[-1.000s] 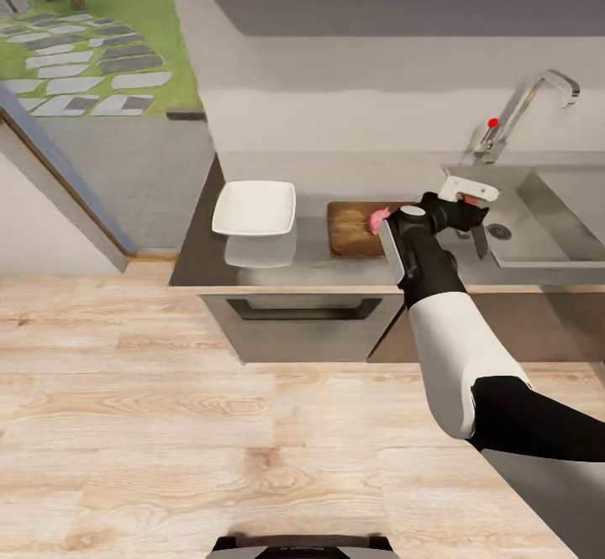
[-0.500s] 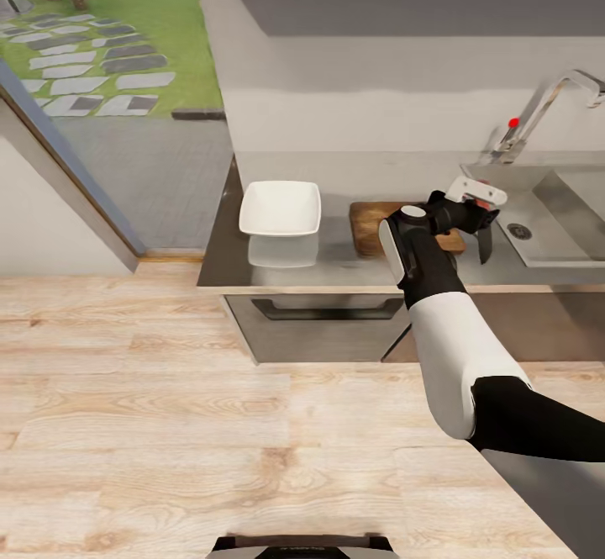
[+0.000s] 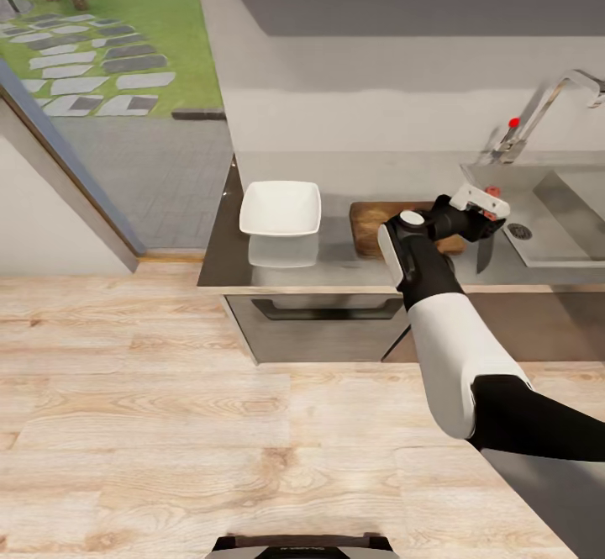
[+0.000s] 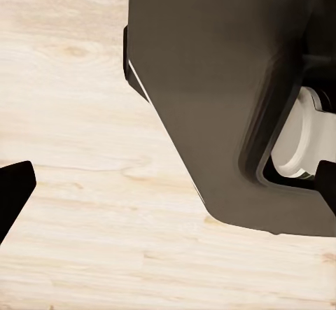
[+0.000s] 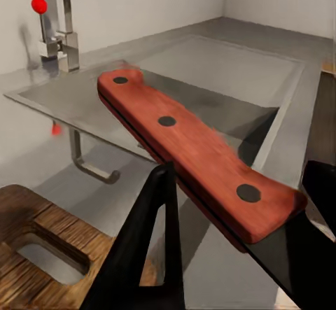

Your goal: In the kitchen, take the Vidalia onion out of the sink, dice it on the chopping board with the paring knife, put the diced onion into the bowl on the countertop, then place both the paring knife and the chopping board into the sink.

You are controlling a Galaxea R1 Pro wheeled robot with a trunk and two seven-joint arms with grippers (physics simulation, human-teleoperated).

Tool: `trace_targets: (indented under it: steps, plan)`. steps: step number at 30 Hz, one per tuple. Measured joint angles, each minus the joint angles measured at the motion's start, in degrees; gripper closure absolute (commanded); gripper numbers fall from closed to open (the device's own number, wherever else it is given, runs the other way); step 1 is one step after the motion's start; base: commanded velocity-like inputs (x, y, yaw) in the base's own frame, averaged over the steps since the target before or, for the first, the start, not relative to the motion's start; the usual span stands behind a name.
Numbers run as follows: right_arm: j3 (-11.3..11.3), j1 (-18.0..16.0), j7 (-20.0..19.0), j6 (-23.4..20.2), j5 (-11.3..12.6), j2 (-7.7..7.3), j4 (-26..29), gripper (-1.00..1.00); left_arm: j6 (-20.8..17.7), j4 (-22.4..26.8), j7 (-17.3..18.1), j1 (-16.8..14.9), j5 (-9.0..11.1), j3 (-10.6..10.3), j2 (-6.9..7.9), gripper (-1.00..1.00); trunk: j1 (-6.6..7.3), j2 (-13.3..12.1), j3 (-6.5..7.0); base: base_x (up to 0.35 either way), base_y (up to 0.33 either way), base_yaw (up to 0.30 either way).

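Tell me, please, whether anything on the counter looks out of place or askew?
Nothing stands out: the bowl and chopping board lie flat on the countertop, and the right gripper holds the paring knife near the sink.

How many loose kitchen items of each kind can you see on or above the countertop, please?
Bowl: 1
Chopping board: 1
Paring knife, held in the right tool: 1
Total: 3
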State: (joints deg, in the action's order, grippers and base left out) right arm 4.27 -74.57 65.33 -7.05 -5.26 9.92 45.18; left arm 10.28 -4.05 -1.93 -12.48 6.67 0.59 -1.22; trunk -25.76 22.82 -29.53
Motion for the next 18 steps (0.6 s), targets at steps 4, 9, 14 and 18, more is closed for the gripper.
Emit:
trace_targets:
  steps: [4, 9, 14, 18]
  plan:
    - [2.4, 0.0, 0.0, 2.3, 0.0, 0.0, -2.4, 1.0, 0.0, 0.0, 0.0, 0.0, 0.0, 0.0, 0.0, -1.0, 0.0, 0.0, 0.0, 0.0, 0.0, 0.0]
    - [2.9, 0.0, 0.0, 3.5, 0.0, 0.0, -4.4, 1.0, 0.0, 0.0, 0.0, 0.0, 0.0, 0.0, 0.0, -1.0, 0.0, 0.0, 0.0, 0.0, 0.0, 0.0]
    - [3.0, 0.0, 0.0, 6.2, 0.1, -0.56, -7.7, 1.0, 0.0, 0.0, 0.0, 0.0, 0.0, 0.0, 0.0, -1.0, 0.0, 0.0, 0.0, 0.0, 0.0, 0.0]
    - [3.0, 0.0, 0.0, 6.8, 0.1, -0.83, -9.0, 1.0, 0.0, 0.0, 0.0, 0.0, 0.0, 0.0, 0.0, -1.0, 0.0, 0.0, 0.0, 0.0, 0.0, 0.0]
